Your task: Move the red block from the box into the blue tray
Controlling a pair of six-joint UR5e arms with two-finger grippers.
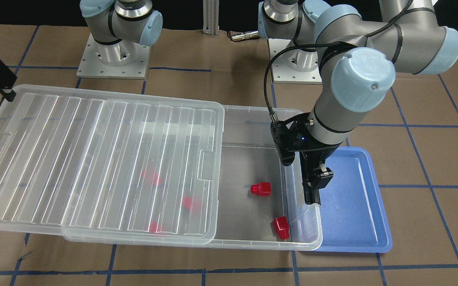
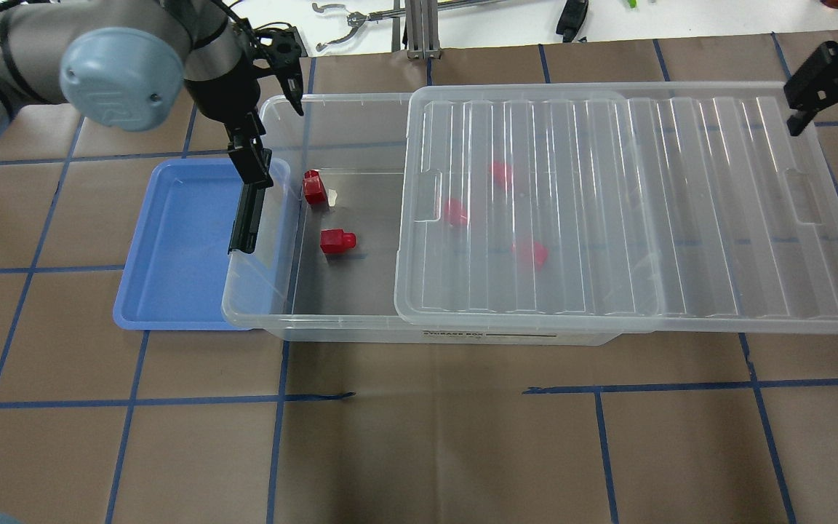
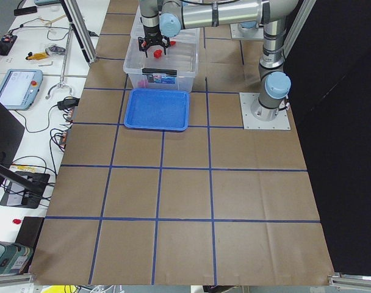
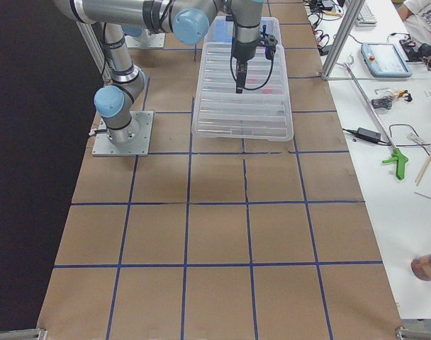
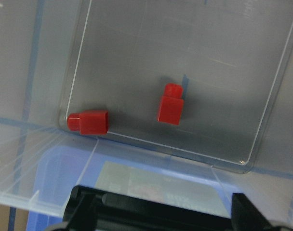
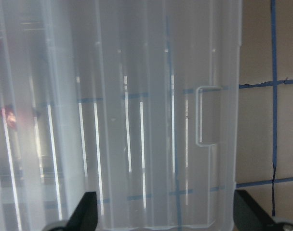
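Observation:
The clear box stands mid-table, with its ribbed lid slid toward my right so the left end is uncovered. Two red blocks lie on the uncovered floor and also show in the left wrist view. Three more show blurred under the lid. The blue tray is empty and tucked against the box's left short side. My left gripper points down over that short rim, open and empty. My right gripper is open at the lid's far right corner.
The two arm bases stand on plates on the near side of the box. A white bench with tools runs along the far edge. Brown paper with blue tape lines covers the table in front of the box.

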